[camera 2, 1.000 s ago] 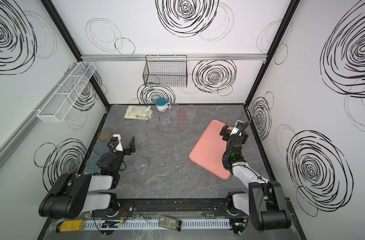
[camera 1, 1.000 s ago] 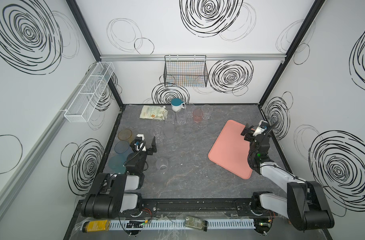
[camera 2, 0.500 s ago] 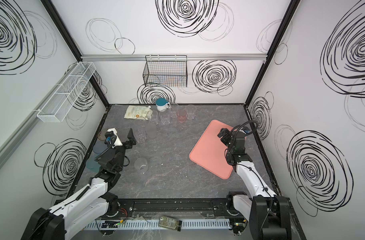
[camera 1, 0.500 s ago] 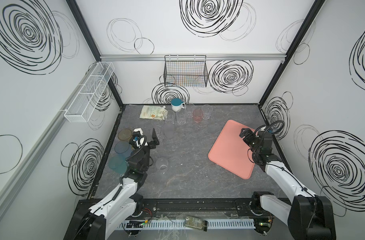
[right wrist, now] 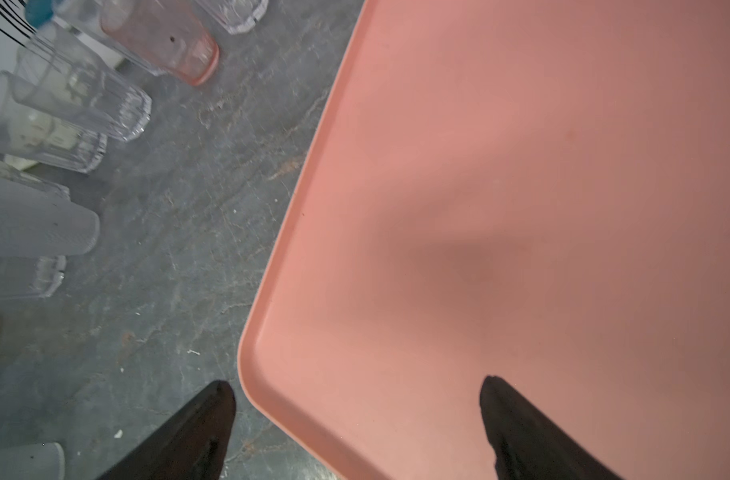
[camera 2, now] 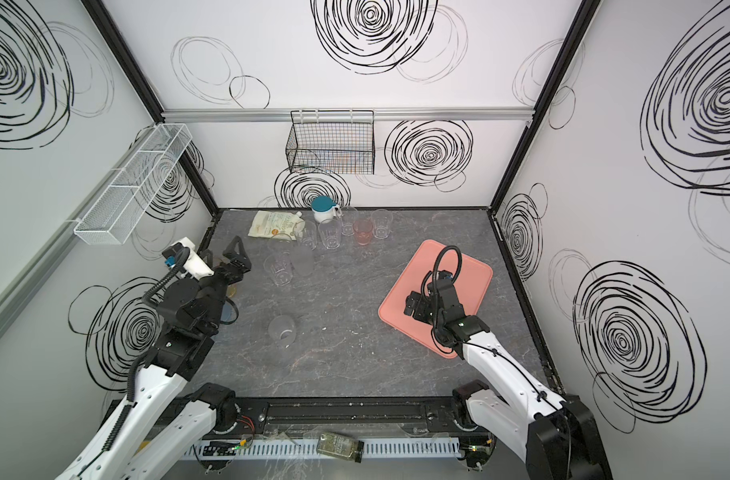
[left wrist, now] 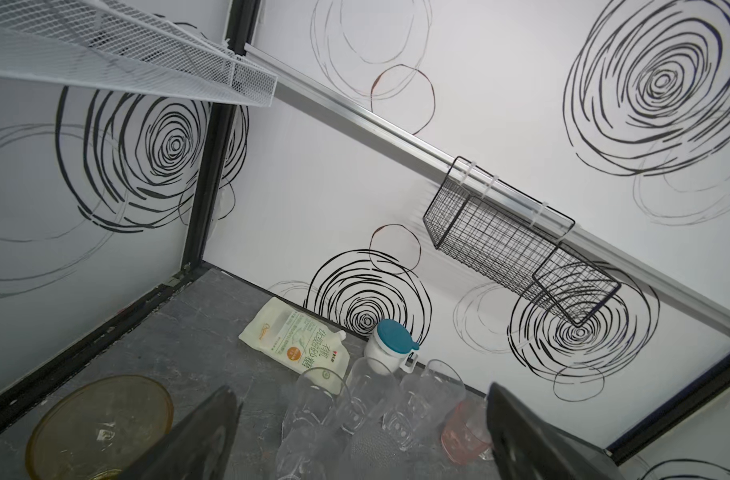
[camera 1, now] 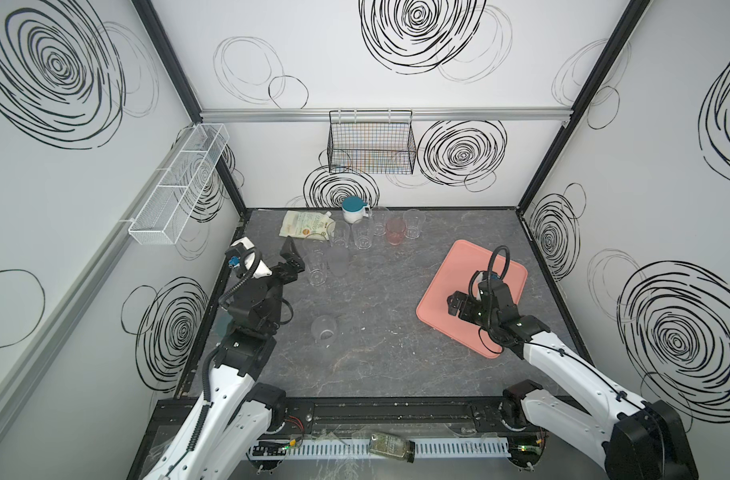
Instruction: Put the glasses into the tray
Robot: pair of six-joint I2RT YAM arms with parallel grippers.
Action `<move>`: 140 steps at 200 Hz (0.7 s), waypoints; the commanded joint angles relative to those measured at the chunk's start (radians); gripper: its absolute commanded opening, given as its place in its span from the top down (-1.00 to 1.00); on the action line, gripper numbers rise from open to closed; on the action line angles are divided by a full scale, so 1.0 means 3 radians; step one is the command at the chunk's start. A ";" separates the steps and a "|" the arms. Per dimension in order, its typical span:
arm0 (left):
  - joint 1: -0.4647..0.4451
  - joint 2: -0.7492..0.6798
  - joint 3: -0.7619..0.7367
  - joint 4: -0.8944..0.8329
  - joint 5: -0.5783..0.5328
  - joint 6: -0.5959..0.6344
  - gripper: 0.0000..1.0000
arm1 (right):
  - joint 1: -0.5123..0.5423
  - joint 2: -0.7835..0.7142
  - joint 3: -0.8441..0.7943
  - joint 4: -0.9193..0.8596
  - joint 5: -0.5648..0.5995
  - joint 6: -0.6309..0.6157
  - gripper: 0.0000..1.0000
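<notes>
Glasses point(camera 1: 362, 235) stand untouched in a loose cluster at 11 to 12 o'clock on the grey tabletop point(camera 1: 396, 365). Most are clear, one is a frosted tumbler point(camera 1: 338, 262) and one a pink tumbler point(camera 1: 395, 232). A lone clear tumbler point(camera 1: 324, 328) sits apart at 8 o'clock, and an amber glass point(left wrist: 101, 419) rests near the 9 o'clock wall. The salmon-pink tray point(camera 1: 463, 266) lies at 3 o'clock, angled to the tabletop's edges, with nothing on it.

Within the last second the left arm has unfolded from a tucked pose at the 6 o'clock rail. The left hand point(left wrist: 360, 390) has risen and swung towards 11 o'clock. Its fingers stand wide apart and hold nothing, just short of the nearest clear tumblers, with the cluster framed between them in the left wrist view. The right hand point(right wrist: 357, 384) has drawn in from the tray's 3 o'clock side. It now hovers over the tray's 8 o'clock corner, one finger above the tray and one above bare tabletop. It is also spread wide and empty, and it faces the glasses.

The task appears to be only starting, since no glass has reached the tray. The left hand looks best placed for the first pick. The tumblers stand packed together beside a white mug with a teal lid point(camera 1: 352, 210) and a flat pouch point(camera 1: 307, 224), so a careless approach could topple the neighbouring ones.
</notes>
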 commanded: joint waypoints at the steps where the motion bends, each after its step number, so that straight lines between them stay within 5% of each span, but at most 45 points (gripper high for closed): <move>1: -0.0045 0.0058 0.0135 -0.0522 -0.0113 0.0167 -0.92 | 0.0094 0.0050 -0.0128 -0.0169 0.0081 0.0026 -0.91; 34: 0.0324 -0.0120 -0.0234 -0.0364 0.0688 -0.0539 -0.92 | 0.0183 0.0209 -0.0260 -0.0026 -0.0270 0.0178 -0.88; 76: 0.0028 0.0089 -0.0137 -0.0650 0.0455 0.0082 -0.96 | 0.0679 0.0438 -0.0353 0.0235 -0.0310 0.0534 -0.88; 140: -0.0477 0.0584 -0.0142 -0.0724 0.0578 0.0044 -0.93 | 0.1386 0.1358 0.0174 0.0905 -0.0369 0.0928 -0.89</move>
